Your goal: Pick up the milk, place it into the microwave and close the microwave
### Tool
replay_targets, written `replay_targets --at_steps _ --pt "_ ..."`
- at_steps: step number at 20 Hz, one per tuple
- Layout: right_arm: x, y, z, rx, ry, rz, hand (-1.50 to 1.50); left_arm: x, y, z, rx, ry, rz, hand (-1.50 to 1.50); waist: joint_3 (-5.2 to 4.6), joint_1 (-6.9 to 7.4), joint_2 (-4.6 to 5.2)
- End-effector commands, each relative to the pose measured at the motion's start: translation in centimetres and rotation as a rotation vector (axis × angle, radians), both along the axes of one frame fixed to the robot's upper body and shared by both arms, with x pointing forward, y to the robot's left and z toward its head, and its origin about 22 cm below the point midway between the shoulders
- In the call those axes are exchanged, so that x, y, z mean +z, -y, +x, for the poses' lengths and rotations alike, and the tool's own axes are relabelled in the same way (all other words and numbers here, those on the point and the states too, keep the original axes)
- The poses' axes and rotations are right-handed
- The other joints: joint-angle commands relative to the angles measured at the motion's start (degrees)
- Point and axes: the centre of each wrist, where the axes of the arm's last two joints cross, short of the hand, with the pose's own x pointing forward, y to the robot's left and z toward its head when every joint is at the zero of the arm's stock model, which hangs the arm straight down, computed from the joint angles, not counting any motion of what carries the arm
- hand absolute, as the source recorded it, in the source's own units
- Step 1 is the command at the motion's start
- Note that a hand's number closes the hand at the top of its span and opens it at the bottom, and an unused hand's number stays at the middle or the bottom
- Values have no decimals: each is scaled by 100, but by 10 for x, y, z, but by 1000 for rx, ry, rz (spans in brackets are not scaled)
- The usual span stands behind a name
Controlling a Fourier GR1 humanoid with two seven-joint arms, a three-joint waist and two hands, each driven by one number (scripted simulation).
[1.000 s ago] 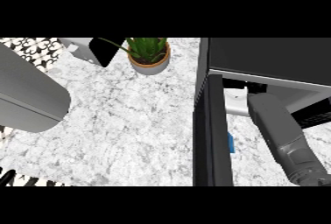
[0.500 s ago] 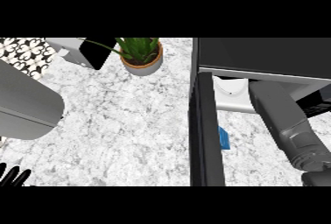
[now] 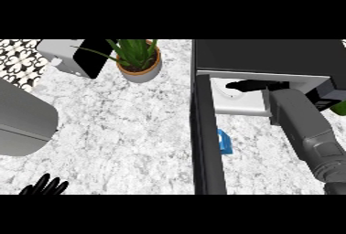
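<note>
One right hand (image 3: 253, 85), fingers extended, is seen inside the microwave (image 3: 263, 57); its open door (image 3: 206, 141) is flanked by a potted plant (image 3: 138, 61).

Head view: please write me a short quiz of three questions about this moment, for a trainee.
1. True or false: the microwave has its door open.
2. Where is the right hand? A) at the lower left corner; B) inside the microwave; C) on top of the microwave.
3. What stands in a pot on the counter, left of the microwave?
Key: 1 true; 2 B; 3 a plant.
</note>
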Motion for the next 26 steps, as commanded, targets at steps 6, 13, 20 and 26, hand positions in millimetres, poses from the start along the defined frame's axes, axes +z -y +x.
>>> replay_targets --at_steps 6,13,20,26 --pt "-56 15 -38 170 -45 291 -150 -9 36 16 -149 -41 73 -150 -24 -334 -157" --pt "-109 -16 -80 231 -112 391 -150 -40 59 40 -151 -48 137 -150 -44 -539 -255" --pt "-151 7 -147 176 -164 306 -150 -44 81 73 -164 -26 138 150 -52 -669 -257" --pt "-151 80 -212 115 -148 275 -150 -56 96 83 -185 -60 210 150 -57 -680 -255"
